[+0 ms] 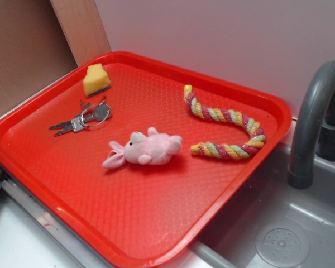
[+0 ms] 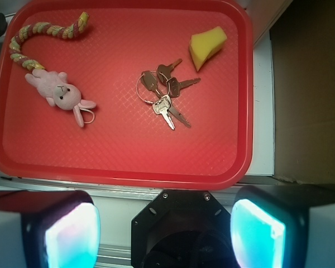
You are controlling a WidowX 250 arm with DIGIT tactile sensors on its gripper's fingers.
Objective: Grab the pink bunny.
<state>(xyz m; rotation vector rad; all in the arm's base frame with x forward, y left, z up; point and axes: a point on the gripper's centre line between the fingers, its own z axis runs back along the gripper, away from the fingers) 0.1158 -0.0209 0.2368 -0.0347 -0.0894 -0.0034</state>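
Observation:
The pink bunny (image 1: 145,149) lies on its side near the middle of the red tray (image 1: 156,223), ears pointing to the front left. In the wrist view the pink bunny (image 2: 58,92) is on the left part of the tray (image 2: 128,151), close to one end of the rope. My gripper (image 2: 164,234) hangs high above the tray's near edge, well away from the bunny. Its two cyan-lit pads (image 2: 72,237) stand wide apart, open, with nothing between them. The gripper does not show in the exterior view.
A twisted pink-yellow-green rope (image 1: 226,117) curves to the bunny's right. A bunch of keys (image 1: 81,120) and a yellow sponge wedge (image 1: 96,79) lie at the tray's back left. A grey faucet (image 1: 315,117) and sink (image 1: 279,240) stand to the right; brown cardboard (image 2: 310,89) borders the tray.

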